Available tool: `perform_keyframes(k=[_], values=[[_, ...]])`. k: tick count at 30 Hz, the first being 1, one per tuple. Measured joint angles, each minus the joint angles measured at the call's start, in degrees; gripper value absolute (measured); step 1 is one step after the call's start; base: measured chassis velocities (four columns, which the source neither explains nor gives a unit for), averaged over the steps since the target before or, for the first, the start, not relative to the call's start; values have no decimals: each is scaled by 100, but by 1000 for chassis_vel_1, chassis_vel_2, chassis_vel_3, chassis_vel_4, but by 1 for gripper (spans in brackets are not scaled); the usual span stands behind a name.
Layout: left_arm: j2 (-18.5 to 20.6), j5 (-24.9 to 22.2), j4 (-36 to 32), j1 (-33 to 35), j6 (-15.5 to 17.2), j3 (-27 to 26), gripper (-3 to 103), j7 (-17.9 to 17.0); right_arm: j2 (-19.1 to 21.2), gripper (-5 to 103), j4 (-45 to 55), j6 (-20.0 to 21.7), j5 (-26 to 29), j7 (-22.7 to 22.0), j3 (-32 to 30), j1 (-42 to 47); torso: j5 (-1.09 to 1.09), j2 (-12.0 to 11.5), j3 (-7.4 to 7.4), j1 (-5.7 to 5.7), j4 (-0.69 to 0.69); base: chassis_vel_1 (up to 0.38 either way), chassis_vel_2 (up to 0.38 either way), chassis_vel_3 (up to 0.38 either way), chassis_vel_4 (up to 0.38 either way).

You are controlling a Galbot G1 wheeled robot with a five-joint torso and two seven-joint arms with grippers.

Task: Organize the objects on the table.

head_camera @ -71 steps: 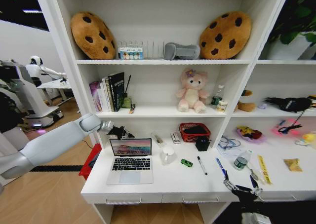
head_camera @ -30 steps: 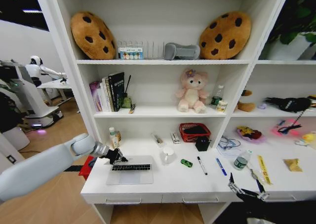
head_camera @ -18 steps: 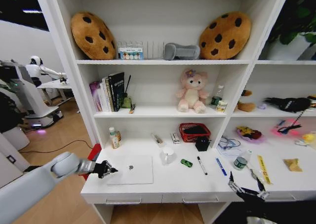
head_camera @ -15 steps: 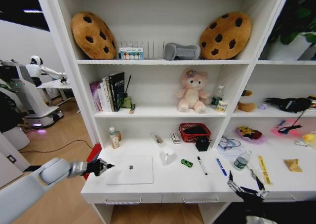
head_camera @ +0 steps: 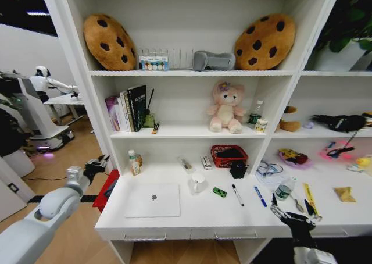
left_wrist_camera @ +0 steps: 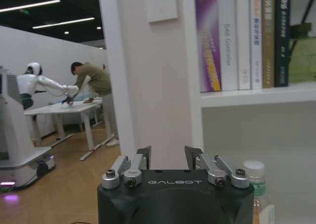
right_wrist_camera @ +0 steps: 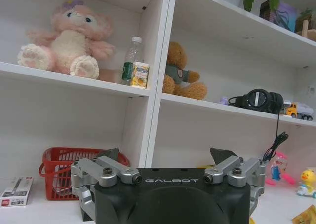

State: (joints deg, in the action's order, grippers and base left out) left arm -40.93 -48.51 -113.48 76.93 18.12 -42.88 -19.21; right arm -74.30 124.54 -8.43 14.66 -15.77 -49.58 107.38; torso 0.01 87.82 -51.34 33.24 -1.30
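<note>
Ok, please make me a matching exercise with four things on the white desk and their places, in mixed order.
Things:
1. silver laptop with apple logo
2. tiny green toy
3. black marker
4. blue marker

Places:
a. between the white mug and the black marker
b. farthest to the robot's right of the four
c. closed, on the left part of the desk
d. between the green toy and the blue marker

Pairs: 1-c, 2-a, 3-d, 4-b
</note>
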Motion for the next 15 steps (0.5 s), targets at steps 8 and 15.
perform_keyframes(k=[8, 15], values=[[-625, -158, -905, 1257, 207, -1648, 64, 78, 328, 100, 92, 389, 354, 38, 110, -74, -1, 0, 0, 0, 1, 0, 0, 0, 0], [-1428, -126, -2171, 2440, 341, -2644, 96, 199, 323, 100, 124, 492, 328, 47, 360, -82, 0, 0, 0, 0, 1, 0, 0, 0, 0]])
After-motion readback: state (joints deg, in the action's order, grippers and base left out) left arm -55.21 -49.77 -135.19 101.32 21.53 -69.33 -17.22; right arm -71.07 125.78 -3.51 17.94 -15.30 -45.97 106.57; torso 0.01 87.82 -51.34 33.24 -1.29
